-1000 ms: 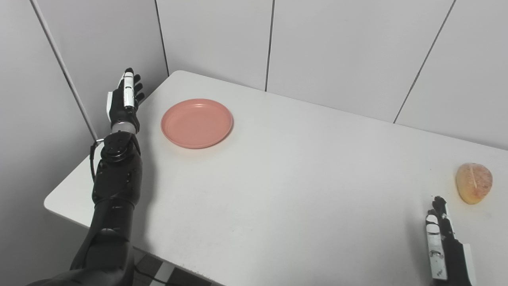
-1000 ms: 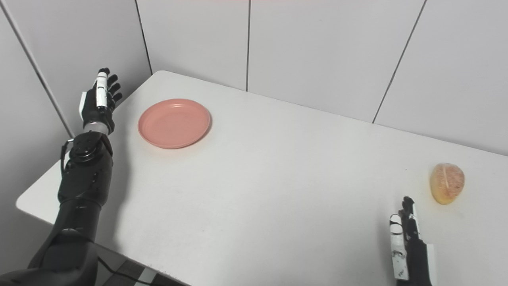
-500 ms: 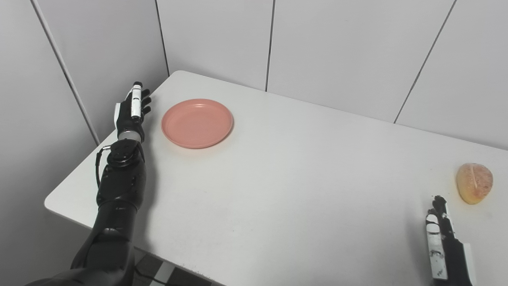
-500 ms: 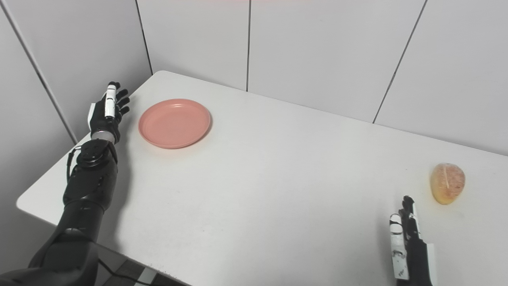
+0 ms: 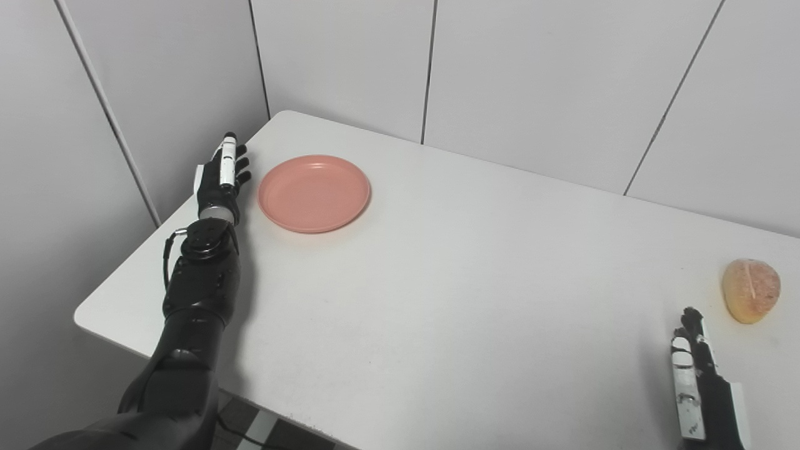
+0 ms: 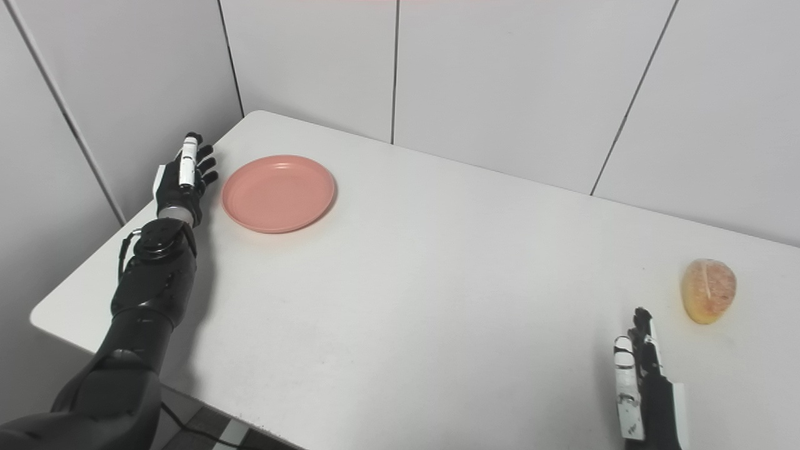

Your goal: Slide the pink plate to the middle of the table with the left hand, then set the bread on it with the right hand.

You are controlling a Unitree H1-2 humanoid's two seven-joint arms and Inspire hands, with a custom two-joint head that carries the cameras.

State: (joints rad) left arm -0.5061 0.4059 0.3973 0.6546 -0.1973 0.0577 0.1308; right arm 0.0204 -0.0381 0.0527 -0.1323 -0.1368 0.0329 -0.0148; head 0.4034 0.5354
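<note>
The pink plate (image 5: 314,193) lies empty near the table's far left corner. My left hand (image 5: 222,178) is open, fingers straight, standing on edge just left of the plate with a small gap between them. The bread (image 5: 750,290), a golden-brown roll, lies at the table's right side. My right hand (image 5: 694,369) is open and empty, low at the front right, a little in front and left of the bread. The plate (image 6: 278,193), left hand (image 6: 183,181), bread (image 6: 708,290) and right hand (image 6: 637,375) also show in the right eye view.
The white table (image 5: 437,281) stands in a corner of grey wall panels (image 5: 500,75). A wall panel runs close along the table's left edge beside my left arm. The table's left edge (image 5: 125,262) lies beside my left forearm.
My left hand has come down and moved right, from beyond the table's left edge to close beside the plate. The plate, bread and right hand have not moved. The camera shifted slightly.
</note>
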